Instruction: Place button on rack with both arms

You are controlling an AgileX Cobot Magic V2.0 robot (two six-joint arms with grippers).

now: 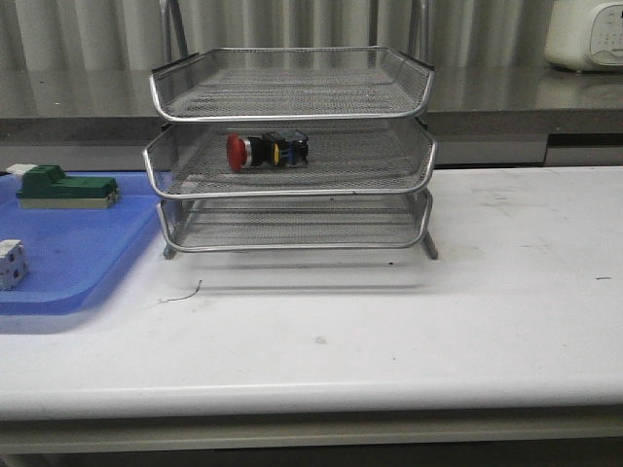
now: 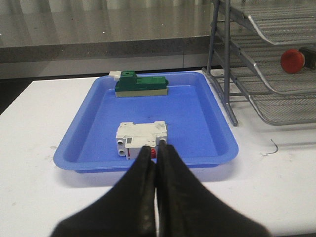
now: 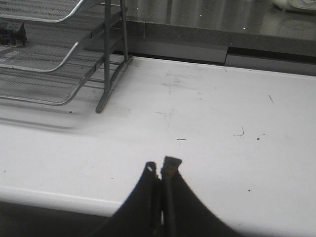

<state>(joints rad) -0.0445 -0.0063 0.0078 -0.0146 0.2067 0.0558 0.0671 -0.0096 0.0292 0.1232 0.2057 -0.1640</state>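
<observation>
The button [image 1: 265, 151], with its red head, silver collar and black body, lies on its side on the middle tier of the silver wire rack [image 1: 292, 107]. Its red head also shows in the left wrist view [image 2: 292, 60], and its black end in the right wrist view [image 3: 13, 33]. Neither arm shows in the front view. My left gripper [image 2: 156, 150] is shut and empty, above the near rim of the blue tray [image 2: 98, 118]. My right gripper [image 3: 161, 168] is shut and empty over the white table, to the right of the rack [image 3: 74, 49].
The blue tray [image 1: 78, 263] at the left holds a green block [image 1: 60, 187] and a white cube-like part [image 1: 10, 263]; both show in the left wrist view, block [image 2: 140, 84] and white part [image 2: 140, 138]. A small wire scrap [image 1: 183, 294] lies before the rack. A white appliance [image 1: 584, 34] stands at the back right.
</observation>
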